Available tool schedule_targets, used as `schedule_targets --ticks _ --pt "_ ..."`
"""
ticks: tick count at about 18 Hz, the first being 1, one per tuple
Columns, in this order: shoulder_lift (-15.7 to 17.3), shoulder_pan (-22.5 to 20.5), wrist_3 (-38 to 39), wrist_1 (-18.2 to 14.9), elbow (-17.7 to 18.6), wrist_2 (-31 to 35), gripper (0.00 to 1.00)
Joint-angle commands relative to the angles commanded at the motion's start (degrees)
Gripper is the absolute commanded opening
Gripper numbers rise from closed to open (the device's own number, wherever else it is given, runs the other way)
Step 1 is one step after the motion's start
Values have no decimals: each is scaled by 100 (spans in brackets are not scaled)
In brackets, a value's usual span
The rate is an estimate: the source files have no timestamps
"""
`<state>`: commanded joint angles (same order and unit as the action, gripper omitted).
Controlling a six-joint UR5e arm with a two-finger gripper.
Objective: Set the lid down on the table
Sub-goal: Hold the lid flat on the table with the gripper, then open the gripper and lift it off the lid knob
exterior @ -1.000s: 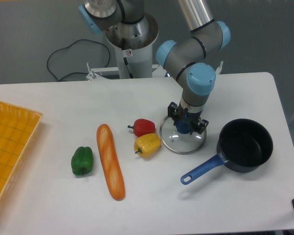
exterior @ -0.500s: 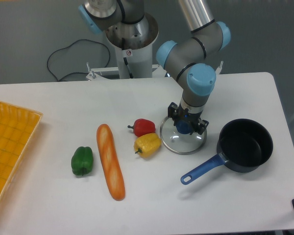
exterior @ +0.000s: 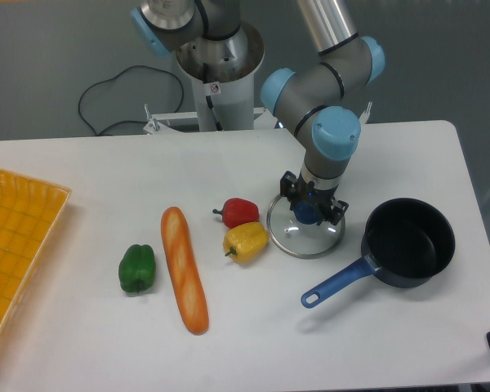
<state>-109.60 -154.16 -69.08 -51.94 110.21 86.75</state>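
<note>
One lid (exterior: 304, 233) lies flat on table (exterior: 106, 180), between yellow pepper (exterior: 245, 242) and saucepan (exterior: 408, 242). My gripper (exterior: 312, 209) clamps its blue knob; I should open straight, then lift clear.

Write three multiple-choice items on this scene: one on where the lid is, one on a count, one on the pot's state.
1. Where is the lid?
A. on the table
B. on the saucepan
C. in the tray

2. How many peppers are there?
A. one
B. two
C. three

3. What state is the saucepan in?
A. covered
B. uncovered and empty
C. tipped over

Answers: 1 A, the lid lies flat on the white top beside the yellow pepper, under the gripper. 2 C, red, yellow and green. 3 B, its dark inside shows bare.
</note>
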Motion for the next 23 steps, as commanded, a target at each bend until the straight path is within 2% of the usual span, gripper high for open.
schedule_targets --ticks 7,11,15,21,23 --pt "0 9 9 0 -18 0 79" --pt "0 9 9 -9 -35 0 80" --pt "9 26 9 -18 -88 9 99" --pt "79 114 9 -70 -255 70 100" --pt "158 176 9 -62 -255 516 100"
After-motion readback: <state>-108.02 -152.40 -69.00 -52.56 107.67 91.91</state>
